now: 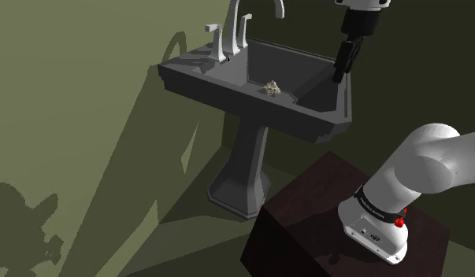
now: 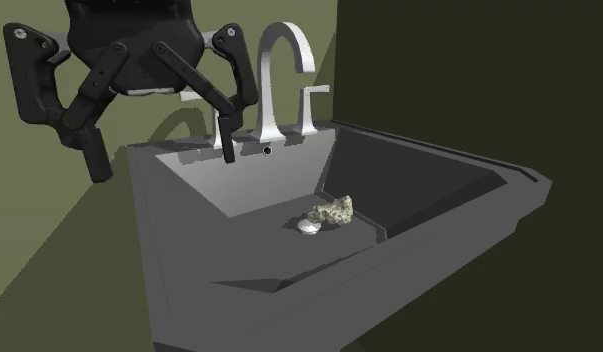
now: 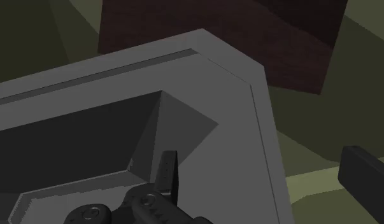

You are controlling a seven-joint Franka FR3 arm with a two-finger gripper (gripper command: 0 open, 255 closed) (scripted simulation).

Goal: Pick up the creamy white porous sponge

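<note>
A small, lumpy, creamy white sponge (image 1: 270, 88) lies on the floor of the dark grey pedestal sink (image 1: 251, 108), just beside the drain (image 2: 308, 226). In the second exterior view the sponge (image 2: 334, 211) sits near the basin's middle. My black gripper (image 1: 339, 72) hangs open above the sink's corner nearest the stand, well away from the sponge. Its fingers (image 2: 97, 155) stand wide apart with nothing between them. Seen from the wrist, the gripper (image 3: 267, 181) straddles the sink's rim (image 3: 260, 114) at that corner.
A tall chrome faucet (image 1: 235, 31) with two handles stands at the back of the sink (image 2: 289, 300). The dark reddish-brown stand (image 1: 306, 212) is close beside the pedestal. Olive walls enclose the sink.
</note>
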